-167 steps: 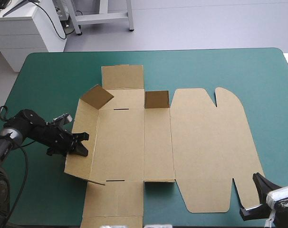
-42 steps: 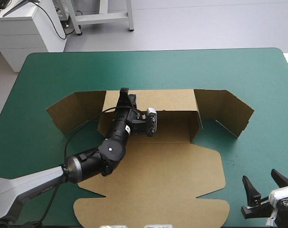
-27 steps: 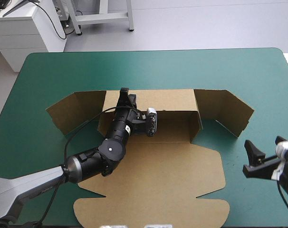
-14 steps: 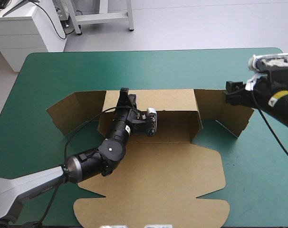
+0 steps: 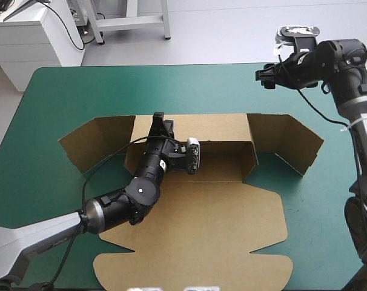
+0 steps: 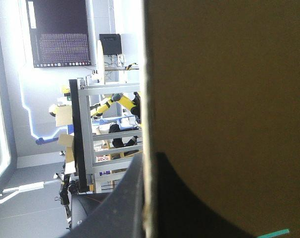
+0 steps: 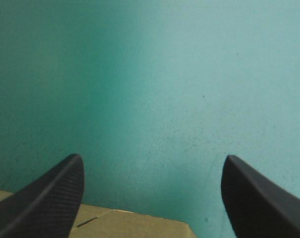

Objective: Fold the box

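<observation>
The brown box (image 5: 198,233) lies mid-table with its lid flat toward the near edge. Its long back wall (image 5: 198,126) stands upright, and side flaps angle out at the left (image 5: 89,144) and right (image 5: 290,144). My left gripper (image 5: 160,119) is shut on the top edge of that wall near its left end. In the left wrist view the board (image 6: 224,99) runs between the black fingers of the left gripper (image 6: 146,159). My right gripper (image 5: 266,77) hangs open above the table's far right, beyond the right flap. The right gripper (image 7: 152,161) holds nothing, with teal-green cover ahead and a box edge (image 7: 135,225) just under it.
Bare teal-green cover (image 5: 329,218) lies to the right of the box, and more to the left (image 5: 32,200). A white cabinet (image 5: 32,36) stands beyond the table's far left corner. The left arm (image 5: 120,206) stretches across the lid from the near left.
The right arm has swung up from the near right corner to above the far right of the table, its fingers now apart. The left gripper has moved up and across, and the box has been folded up.
</observation>
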Controlling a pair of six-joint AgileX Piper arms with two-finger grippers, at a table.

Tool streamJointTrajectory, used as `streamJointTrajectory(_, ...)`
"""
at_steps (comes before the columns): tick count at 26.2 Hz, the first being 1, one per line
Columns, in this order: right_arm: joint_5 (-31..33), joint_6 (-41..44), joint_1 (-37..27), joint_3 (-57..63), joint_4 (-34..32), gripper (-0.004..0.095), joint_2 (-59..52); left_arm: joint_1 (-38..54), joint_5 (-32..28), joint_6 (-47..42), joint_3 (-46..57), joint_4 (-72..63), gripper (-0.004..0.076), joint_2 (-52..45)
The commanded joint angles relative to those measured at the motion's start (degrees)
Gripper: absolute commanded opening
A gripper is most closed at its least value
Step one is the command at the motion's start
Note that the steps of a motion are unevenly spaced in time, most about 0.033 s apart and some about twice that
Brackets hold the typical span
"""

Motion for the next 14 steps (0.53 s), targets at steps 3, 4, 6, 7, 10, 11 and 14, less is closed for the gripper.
streamJointTrajectory(3,3.88,-2.93,-4.76,-4.46,5.12,0.0707,4.02,-0.45,1.15,-0.27,-1.08,2.47,-0.001,-1.96)
streamJointTrajectory(4,6.13,-3.18,-5.3,-4.46,5.3,0.0707,5.34,-0.45,1.15,0.11,-1.08,2.47,-0.001,-1.96)
streamJointTrajectory(6,6.33,-3.31,-5.44,-4.36,5.3,0.0707,5.84,-0.45,1.15,0.24,-1.08,2.47,-0.001,-1.96)
streamJointTrajectory(7,6.33,-3.31,-5.44,-4.36,5.3,0.0707,5.84,-0.45,1.15,0.24,-1.08,2.47,-0.001,-1.96)
streamJointTrajectory(10,6.33,-4.44,-5.44,-4.05,7.01,0.0705,5.84,-0.45,1.15,0.24,-1.08,2.47,-0.001,-1.96)
streamJointTrajectory(11,6.33,-4.62,-5.44,-3.48,7.14,0.0702,5.84,-0.45,1.15,0.24,-1.08,2.47,-0.001,-1.96)
streamJointTrajectory(14,6.33,-5.05,-5.44,-0.76,7.26,0.0693,5.84,-0.45,1.15,0.24,-1.08,2.47,-0.001,-1.96)
